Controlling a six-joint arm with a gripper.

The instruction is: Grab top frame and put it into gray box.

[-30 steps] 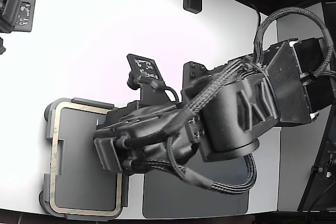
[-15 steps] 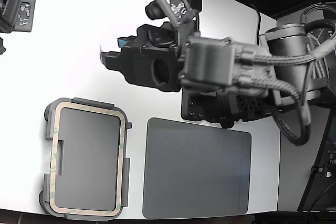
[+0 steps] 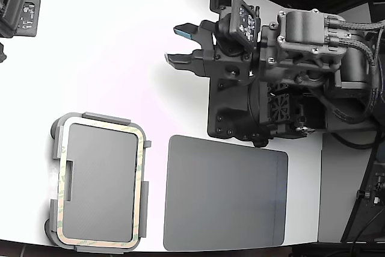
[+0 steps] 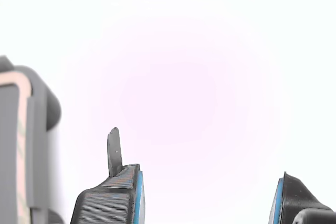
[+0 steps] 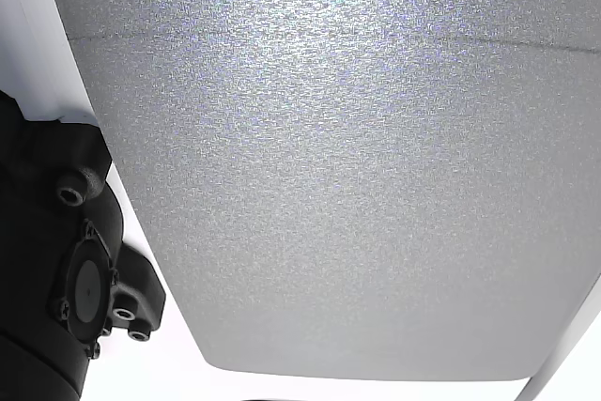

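The gripper [image 3: 176,44] hangs over bare white table [image 3: 96,58] with its jaws spread apart and nothing between them; the wrist view shows blue-lined fingertips [image 4: 137,192] wide apart. From the gripper, the gray box [image 3: 56,148] lies toward seven o'clock in the exterior view, well apart, with the top frame [image 3: 142,191] seated on its rim. A dark gray mat [image 3: 225,194] lies just beside the box, at its three o'clock.
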